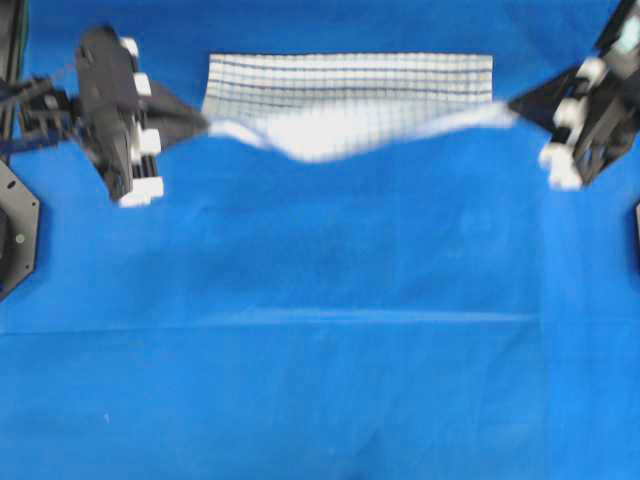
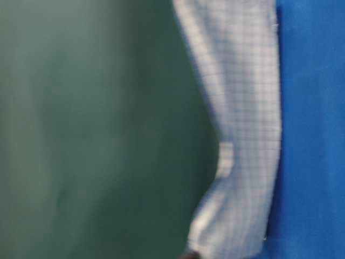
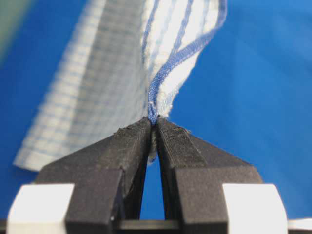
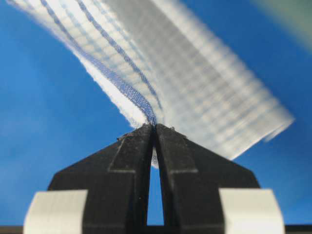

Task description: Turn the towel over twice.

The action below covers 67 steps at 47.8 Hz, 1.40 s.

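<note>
The towel (image 1: 350, 95) hung lifted over the far part of the blue table covering (image 1: 320, 350), sagging between 2 grippers. The left gripper (image 3: 153, 127) and right gripper (image 4: 155, 131) each pinched a hemmed corner tightly. Soft, light cloth like this probably handles best held by its corners.

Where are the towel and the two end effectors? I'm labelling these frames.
towel (image 1: 350, 90): overhead view, on the flat striped part lying on the table.
left end effector (image 3: 153, 122): left wrist view, at the fingertips shut on the towel's blue hem.
right end effector (image 4: 155, 126): right wrist view, at the fingertips shut on the towel's edge.
</note>
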### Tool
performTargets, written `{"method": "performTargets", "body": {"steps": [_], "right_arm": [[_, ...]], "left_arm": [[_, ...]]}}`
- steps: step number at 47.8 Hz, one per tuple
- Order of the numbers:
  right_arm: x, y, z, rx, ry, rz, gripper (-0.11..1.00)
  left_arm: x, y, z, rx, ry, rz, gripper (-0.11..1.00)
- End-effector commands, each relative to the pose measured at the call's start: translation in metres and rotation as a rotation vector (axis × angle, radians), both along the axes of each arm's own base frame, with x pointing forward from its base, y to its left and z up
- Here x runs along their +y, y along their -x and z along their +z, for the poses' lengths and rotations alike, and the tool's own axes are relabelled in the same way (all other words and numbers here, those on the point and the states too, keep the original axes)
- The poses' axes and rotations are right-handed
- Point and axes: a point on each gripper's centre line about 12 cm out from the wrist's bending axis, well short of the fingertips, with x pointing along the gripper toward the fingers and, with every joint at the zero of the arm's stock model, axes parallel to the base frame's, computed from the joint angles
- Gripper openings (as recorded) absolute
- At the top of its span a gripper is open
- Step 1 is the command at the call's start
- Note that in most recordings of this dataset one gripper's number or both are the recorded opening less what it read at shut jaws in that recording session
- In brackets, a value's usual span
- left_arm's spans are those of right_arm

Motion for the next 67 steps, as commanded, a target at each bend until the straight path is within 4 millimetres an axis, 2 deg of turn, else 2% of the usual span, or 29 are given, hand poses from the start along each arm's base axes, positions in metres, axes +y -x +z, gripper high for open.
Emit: {"method": "performTargets", "body": {"steps": [1, 7, 17, 24, 33, 40, 46, 58, 67], "right_arm": [[0.020, -0.011, -0.011, 0.030, -0.050, 0.059, 0.05], [0.044, -0.021, -0.034, 0.110, -0.112, 0.116, 0.05], [0.086, -0.028, -0.072, 0.238, -0.215, 0.169, 0.05], [0.113, -0.027, -0.089, 0.286, -0.276, 0.190, 0.05], [0.139, -0.024, -0.093, 0.303, -0.315, 0.228, 0.05], [0.151, -0.020, -0.093, 0.307, -0.332, 0.247, 0.05], [0.155, -0.019, -0.094, 0.312, -0.338, 0.250, 0.05], [0.156, -0.022, -0.093, 0.306, -0.334, 0.261, 0.05], [0.155, -0.025, -0.091, 0.290, -0.327, 0.272, 0.05]], "left_arm": [[-0.027, -0.007, -0.016, 0.006, 0.008, -0.098, 0.04], [-0.056, -0.013, -0.042, 0.058, 0.057, -0.180, 0.04], [-0.088, -0.016, -0.086, 0.185, 0.159, -0.215, 0.04], [-0.111, -0.011, -0.099, 0.224, 0.185, -0.267, 0.04], [-0.133, 0.000, -0.102, 0.244, 0.182, -0.348, 0.04], [-0.145, 0.005, -0.103, 0.254, 0.177, -0.395, 0.04], [-0.151, 0.006, -0.103, 0.256, 0.173, -0.417, 0.04], [-0.150, 0.005, -0.100, 0.249, 0.174, -0.415, 0.04], [-0.149, 0.003, -0.089, 0.241, 0.177, -0.409, 0.04]]}}
